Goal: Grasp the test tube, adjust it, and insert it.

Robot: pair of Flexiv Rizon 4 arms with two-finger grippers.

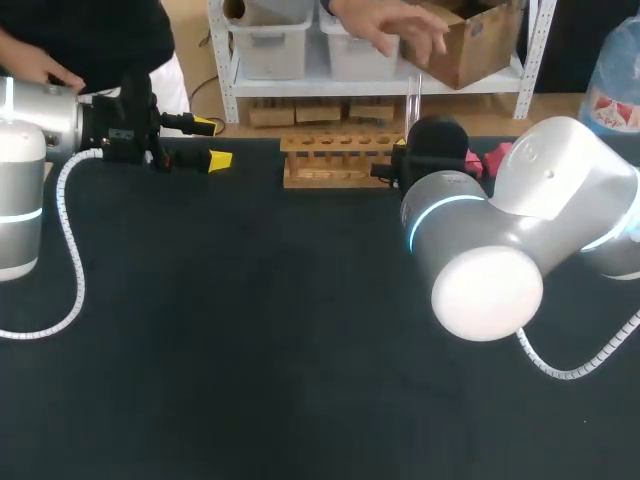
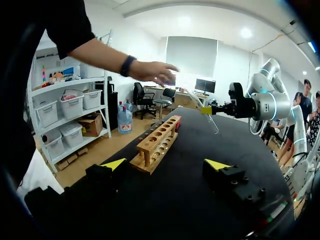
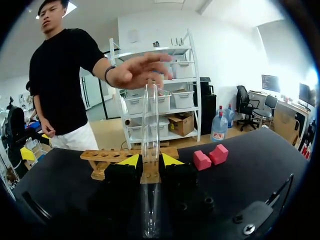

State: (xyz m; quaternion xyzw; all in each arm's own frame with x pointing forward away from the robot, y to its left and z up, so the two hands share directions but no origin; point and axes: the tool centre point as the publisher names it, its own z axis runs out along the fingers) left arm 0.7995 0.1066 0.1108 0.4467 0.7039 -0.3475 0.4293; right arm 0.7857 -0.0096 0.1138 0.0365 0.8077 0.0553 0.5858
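A clear glass test tube (image 3: 150,130) is held tilted between the yellow tips of my right gripper (image 3: 150,161), which is shut on its middle. The tube's lower end hangs below the fingers. In the head view the tube (image 1: 413,100) rises just right of the wooden rack (image 1: 340,160), while my right wrist hides most of that gripper. The left wrist view shows the right gripper (image 2: 206,110) holding the tube (image 2: 202,110) above the table past the rack (image 2: 157,142). My left gripper (image 1: 212,142) stands open and empty at the far left, level with the rack.
A person's hand (image 3: 140,70) hovers by the tube's upper end; whether it touches I cannot tell. Two pink blocks (image 3: 210,156) lie right of the rack near the table's far edge. The black table (image 1: 250,330) stretches out in front of both arms.
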